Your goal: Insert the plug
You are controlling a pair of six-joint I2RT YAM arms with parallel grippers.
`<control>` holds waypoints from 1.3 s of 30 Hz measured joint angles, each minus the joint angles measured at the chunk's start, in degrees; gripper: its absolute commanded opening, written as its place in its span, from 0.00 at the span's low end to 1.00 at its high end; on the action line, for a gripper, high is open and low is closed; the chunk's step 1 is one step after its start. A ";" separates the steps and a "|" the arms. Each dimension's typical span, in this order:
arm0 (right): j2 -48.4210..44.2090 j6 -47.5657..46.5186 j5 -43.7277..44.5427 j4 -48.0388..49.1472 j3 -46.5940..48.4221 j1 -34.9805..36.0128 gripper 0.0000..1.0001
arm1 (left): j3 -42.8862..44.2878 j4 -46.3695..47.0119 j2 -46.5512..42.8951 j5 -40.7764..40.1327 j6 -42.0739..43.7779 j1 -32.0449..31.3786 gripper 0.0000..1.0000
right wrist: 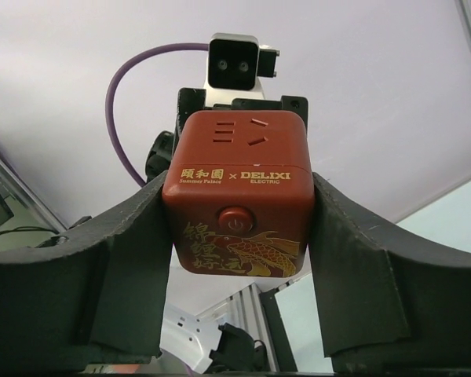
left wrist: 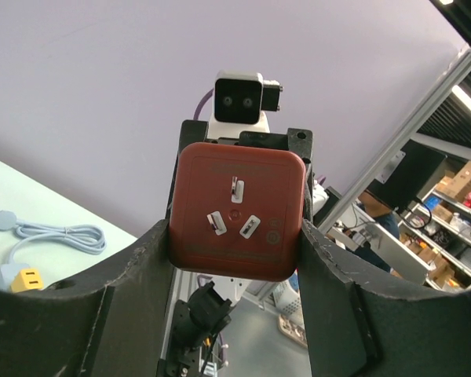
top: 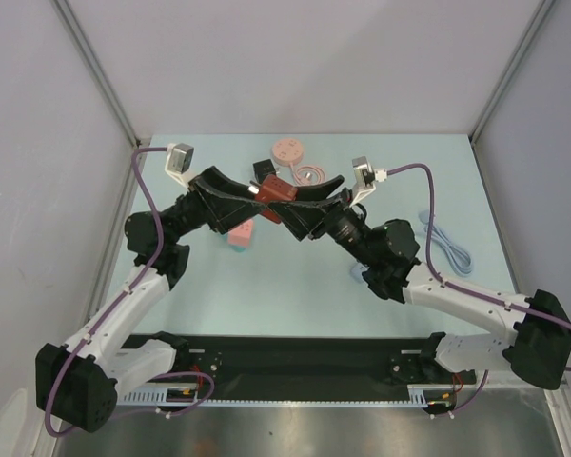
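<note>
A red cube power adapter hangs in mid-air above the table's far middle, between both grippers. My left gripper comes from the left and my right gripper from the right. Each has its fingers against opposite sides of the cube. In the left wrist view the cube's face with three metal prongs sits between the fingers of the left gripper. In the right wrist view the cube's face with the round button and gold fish sits between the fingers of the right gripper, with socket slots on top.
On the table behind the grippers lie a pink round disc, a black adapter and a coiled pink cord. A pink and teal block lies below the left gripper. A pale cable lies at the right, and its yellow-tipped end shows too.
</note>
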 measured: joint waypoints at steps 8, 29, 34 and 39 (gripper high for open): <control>1.29 -0.11 -0.44 2.40 -0.11 -0.20 0.00 | -1.25 -1.62 -1.33 -1.79 2.38 -0.26 0.85; -12.70 -24.22 -8.76 -64.19 18.58 -27.12 0.00 | 8.57 -55.58 -4.96 -14.71 39.01 -0.85 1.00; -7.23 -35.26 -9.42 -87.14 25.68 -33.03 0.00 | 10.54 -64.72 -4.98 -21.79 47.25 -0.85 1.00; 3.19 -43.34 -11.43 -103.14 26.34 -33.86 0.00 | 10.05 -68.94 -5.20 -24.94 49.62 -0.85 1.00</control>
